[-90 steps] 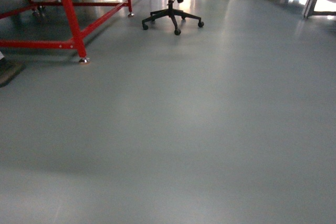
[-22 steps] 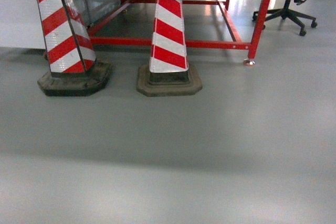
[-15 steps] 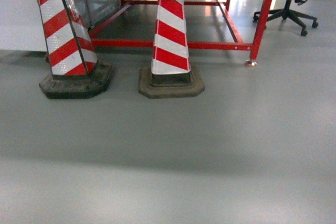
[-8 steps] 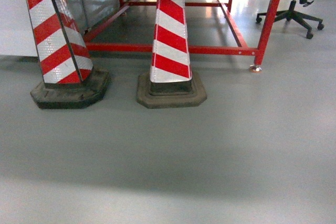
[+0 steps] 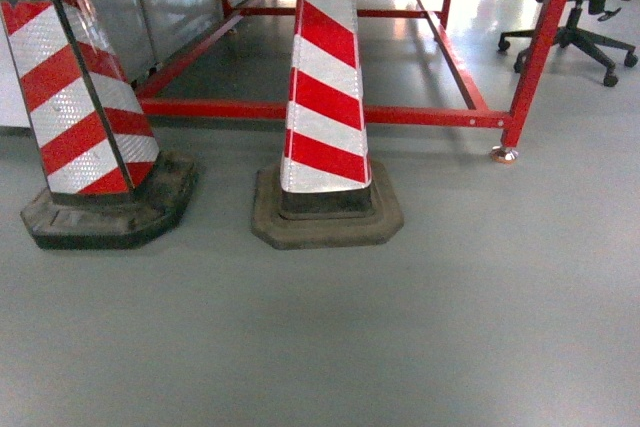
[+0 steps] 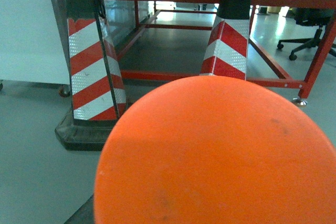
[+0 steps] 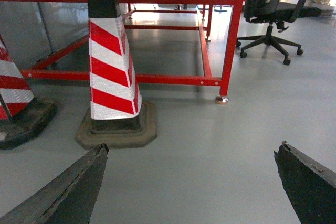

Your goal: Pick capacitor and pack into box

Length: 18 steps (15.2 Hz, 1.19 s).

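**Grippers over bare floor, cones ahead**

Right gripper (image 7: 191,182) hangs open above the grey floor (image 5: 400,327), its dark fingers (image 7: 68,190) spread wide with nothing between them. Left gripper holds the capacitor: an orange disc (image 6: 215,153) that blocks most of that wrist view. No box appears in any view. Two red-and-white cones (image 5: 325,117) stand side by side; behind them a red frame (image 5: 535,57), and right of it a chair (image 5: 600,7).
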Available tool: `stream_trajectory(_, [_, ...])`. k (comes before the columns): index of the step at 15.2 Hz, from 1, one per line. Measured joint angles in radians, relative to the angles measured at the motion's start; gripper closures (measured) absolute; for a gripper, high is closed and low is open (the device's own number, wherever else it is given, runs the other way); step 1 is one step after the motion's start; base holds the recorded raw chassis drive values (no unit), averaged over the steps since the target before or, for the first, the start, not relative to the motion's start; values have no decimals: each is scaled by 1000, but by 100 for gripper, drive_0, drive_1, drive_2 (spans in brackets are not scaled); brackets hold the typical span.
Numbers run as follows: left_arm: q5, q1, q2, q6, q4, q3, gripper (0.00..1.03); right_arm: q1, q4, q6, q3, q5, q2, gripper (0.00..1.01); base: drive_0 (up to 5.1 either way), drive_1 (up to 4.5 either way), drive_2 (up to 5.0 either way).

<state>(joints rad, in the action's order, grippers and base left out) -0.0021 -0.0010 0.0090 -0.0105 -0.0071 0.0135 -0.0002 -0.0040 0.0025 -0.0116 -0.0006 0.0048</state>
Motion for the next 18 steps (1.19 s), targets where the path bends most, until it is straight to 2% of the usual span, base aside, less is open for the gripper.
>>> stream_trajectory(14, [2,0,0,0,3,0,59,0,-1,0,0,0,0,3,-3,400,-406])
stream_trajectory(18, [2,0,0,0,0,0,59,0,-2,0,0,1,0,3,0,0,0])
